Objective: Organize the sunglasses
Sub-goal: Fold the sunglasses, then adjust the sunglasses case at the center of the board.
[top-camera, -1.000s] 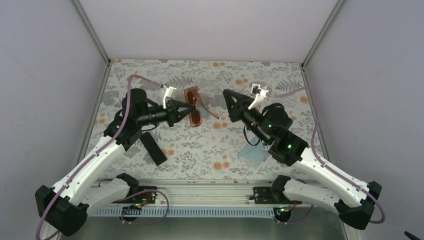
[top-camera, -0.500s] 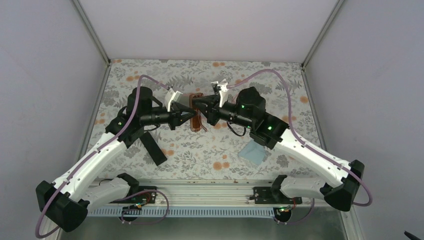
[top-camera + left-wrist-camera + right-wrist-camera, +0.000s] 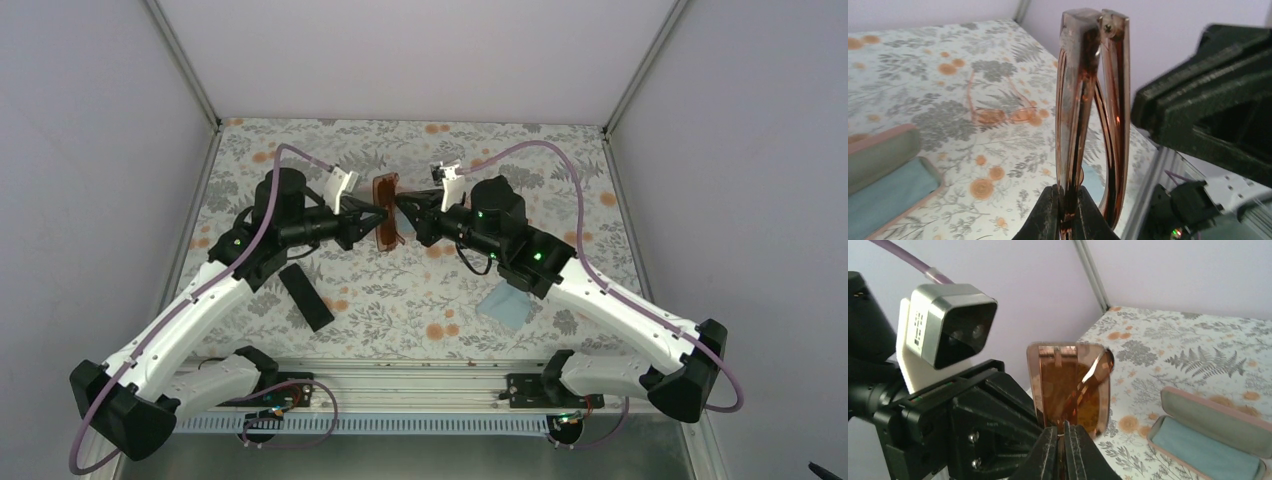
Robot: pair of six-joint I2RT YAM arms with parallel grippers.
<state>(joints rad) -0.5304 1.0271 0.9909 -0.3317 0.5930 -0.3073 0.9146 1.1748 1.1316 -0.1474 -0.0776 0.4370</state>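
Note:
The dark brown sunglasses (image 3: 386, 210) are folded and held in the air by my left gripper. My left gripper (image 3: 372, 217) is shut on one end of them; in the left wrist view its jaws (image 3: 1067, 216) pinch the frame (image 3: 1083, 100) at the bottom. My right gripper (image 3: 403, 212) is shut beside them; in the right wrist view its fingers (image 3: 1064, 452) are in front of the glasses (image 3: 1068, 387). The pale orange-pink sunglasses (image 3: 1000, 107) lie open on the table beyond them; they are hidden in the top view.
An open pink case (image 3: 1213, 432) with a light-blue cloth inside lies on the table and also shows in the left wrist view (image 3: 883, 150). A black case (image 3: 305, 297) lies at front left. A light-blue cloth (image 3: 508, 305) lies at front right under the right arm.
My right arm has swung left to the brown sunglasses and is shut beside them. My left gripper has kept hold of them and turned them.

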